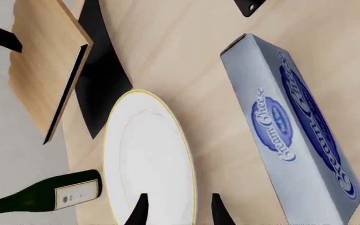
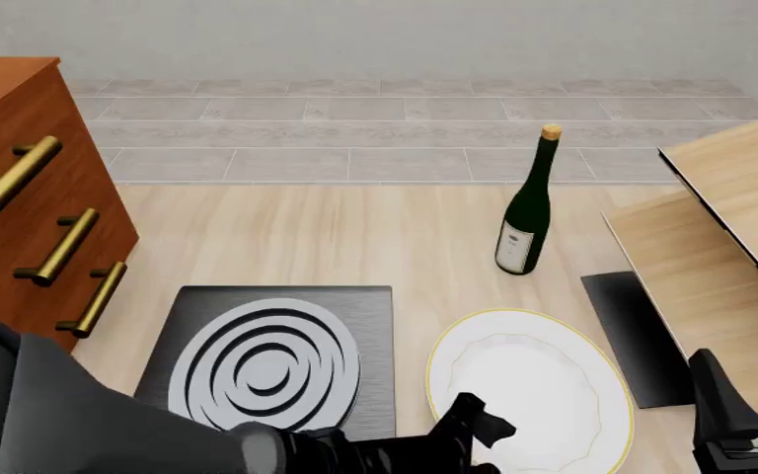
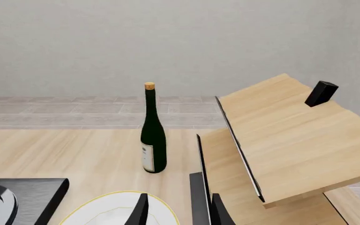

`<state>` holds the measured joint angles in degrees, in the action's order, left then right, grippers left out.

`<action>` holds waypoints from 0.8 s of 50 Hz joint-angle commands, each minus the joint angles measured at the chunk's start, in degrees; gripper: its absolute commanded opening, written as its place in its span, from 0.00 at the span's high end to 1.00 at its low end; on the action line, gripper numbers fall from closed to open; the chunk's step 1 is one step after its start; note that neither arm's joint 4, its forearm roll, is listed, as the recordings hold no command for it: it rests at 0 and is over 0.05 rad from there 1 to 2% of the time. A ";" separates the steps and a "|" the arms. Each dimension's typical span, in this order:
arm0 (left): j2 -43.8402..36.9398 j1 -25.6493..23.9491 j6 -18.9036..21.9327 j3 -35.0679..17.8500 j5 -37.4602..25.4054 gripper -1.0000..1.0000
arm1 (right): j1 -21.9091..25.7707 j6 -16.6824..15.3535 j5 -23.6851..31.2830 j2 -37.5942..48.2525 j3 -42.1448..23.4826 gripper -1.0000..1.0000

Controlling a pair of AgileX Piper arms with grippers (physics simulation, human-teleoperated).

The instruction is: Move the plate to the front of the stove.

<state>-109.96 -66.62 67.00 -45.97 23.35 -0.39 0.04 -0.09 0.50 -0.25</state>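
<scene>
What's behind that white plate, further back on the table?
Behind the plate stands a dark green wine bottle, upright, with bare wooden tabletop around it. The left arm covers the plate's near edge.

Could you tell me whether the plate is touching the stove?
Apart. The front view shows a strip of bare wooden table between the plate and the stove's right edge.

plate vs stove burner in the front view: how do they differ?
Colour: the plate is plain white with a thin yellow rim; the stove burner is silver-grey concentric rings on a dark-grey square slab.
Surface: the plate is smooth and shallowly dished; the burner looks flat and ringed.
Place: the plate lies on the table to the right of the stove, near the black mat.
Shared: both are round, lie flat and look about equally wide.
</scene>
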 commanded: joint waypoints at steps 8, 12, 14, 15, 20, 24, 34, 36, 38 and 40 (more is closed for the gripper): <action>-0.83 1.64 0.69 0.30 0.91 0.00 | -0.01 0.00 0.00 -0.01 0.00 0.00; -0.64 1.97 0.78 0.38 0.92 0.00 | 0.01 0.00 0.00 0.00 0.00 0.00; -0.51 2.17 0.88 0.46 0.88 0.00 | -0.01 0.00 0.00 0.00 0.00 0.00; -0.42 2.37 0.93 0.51 0.98 0.00 | 0.00 0.01 0.00 0.00 0.00 0.00; -0.68 2.46 0.89 0.29 1.02 0.00 | -0.01 0.00 0.00 -0.01 0.00 0.00; -0.66 2.50 0.86 0.23 0.95 0.00 | 0.02 -0.01 0.00 0.02 0.00 0.00; -1.06 3.83 1.54 0.90 2.10 0.00 | -0.01 0.00 0.00 0.00 0.00 0.00; -1.18 4.11 1.86 1.12 2.62 0.00 | 0.00 0.00 0.00 0.00 0.00 0.00; -1.28 4.35 1.80 1.03 2.76 0.00 | -0.01 -0.01 0.00 0.00 0.00 0.00; -1.39 4.57 1.66 0.93 2.85 0.00 | 0.00 0.00 0.00 -0.01 0.00 0.00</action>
<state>-110.80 -63.43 68.16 -45.58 25.37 -0.39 0.03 -0.09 0.50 -0.25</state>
